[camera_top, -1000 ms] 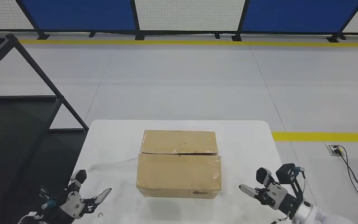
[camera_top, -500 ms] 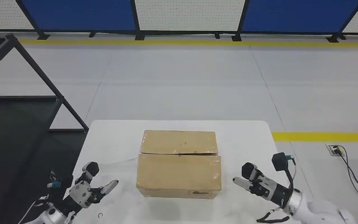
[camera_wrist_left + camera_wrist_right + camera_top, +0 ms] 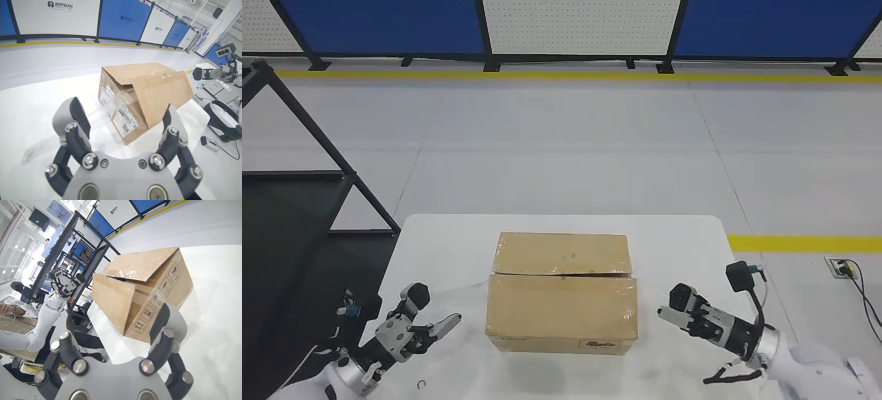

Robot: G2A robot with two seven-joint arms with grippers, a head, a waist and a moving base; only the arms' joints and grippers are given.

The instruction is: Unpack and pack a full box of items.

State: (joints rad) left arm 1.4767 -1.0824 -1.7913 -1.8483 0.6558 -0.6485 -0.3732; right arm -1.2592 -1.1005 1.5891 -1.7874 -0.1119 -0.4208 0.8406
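While neither arm holds anything, unpacking looks barely begun: the left pincer [image 3: 434, 311] is spread wide, the cardboard box [image 3: 562, 300] just ahead of its tips, flaps loosened but down, nothing lifted out; the right pincer [image 3: 673, 306], likewise released, faces the box's other end, so emptying and repacking are all left

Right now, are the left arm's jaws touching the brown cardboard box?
Apart. The top view shows bare white table between the left arm's jaws and the brown cardboard box.
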